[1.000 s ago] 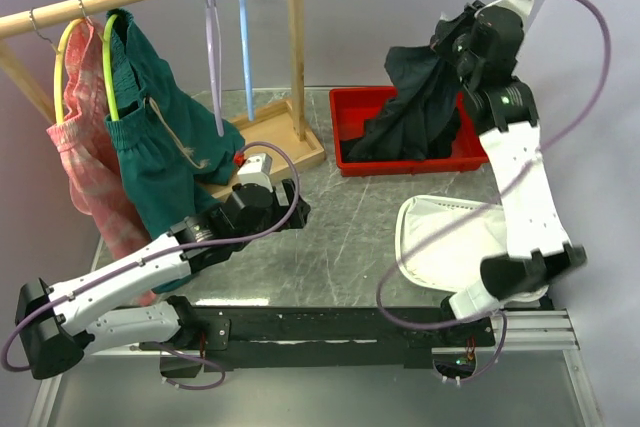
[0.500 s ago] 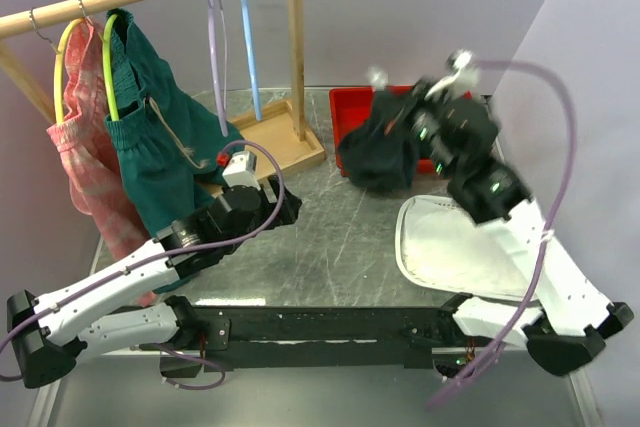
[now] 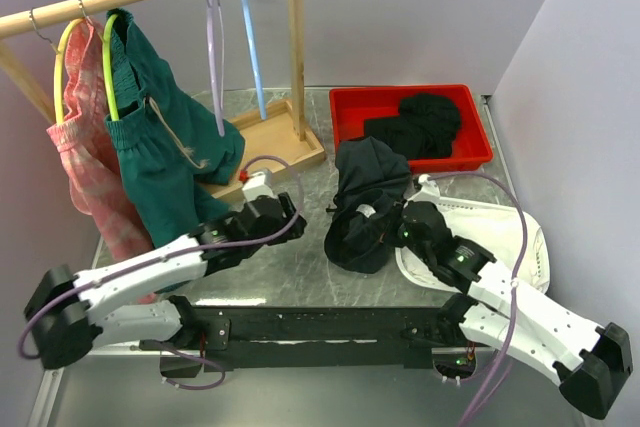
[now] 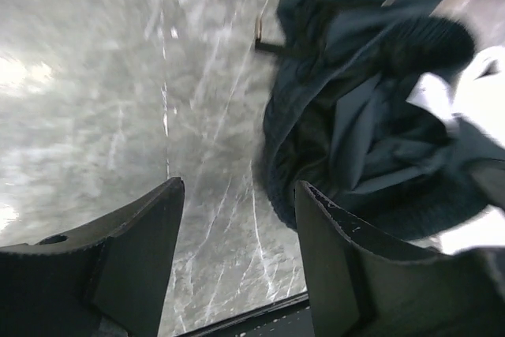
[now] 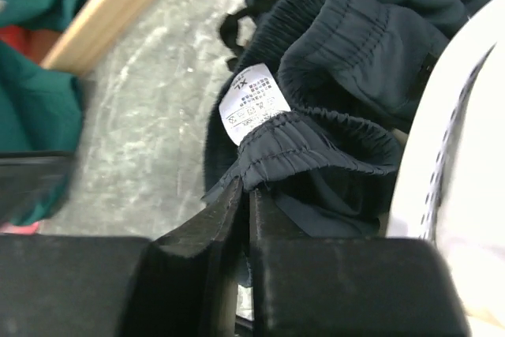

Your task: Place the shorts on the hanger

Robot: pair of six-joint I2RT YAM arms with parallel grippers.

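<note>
The black shorts [image 3: 364, 205] lie crumpled on the grey table at mid-front. My right gripper [image 3: 395, 231] is shut on their elastic waistband next to a white label [image 5: 251, 102]; the shorts [image 5: 347, 53] fill the right wrist view. My left gripper [image 3: 293, 209] is open and empty, low over the table just left of the shorts [image 4: 371, 108]. The lavender hanger [image 3: 213, 42] hangs empty on the wooden rail at the back, beside a light blue hanger [image 3: 247, 32].
Dark green shorts [image 3: 160, 137] and pink shorts [image 3: 85, 147] hang on the rack's left. A red bin [image 3: 480, 142] with another dark garment stands at back right. A white mesh bag [image 3: 500, 237] lies under my right arm. The rack's wooden base [image 3: 270, 142] is behind my left gripper.
My right arm swung down and forward from above the red bin, carrying the black shorts onto the table. My left gripper moved slightly lower.
</note>
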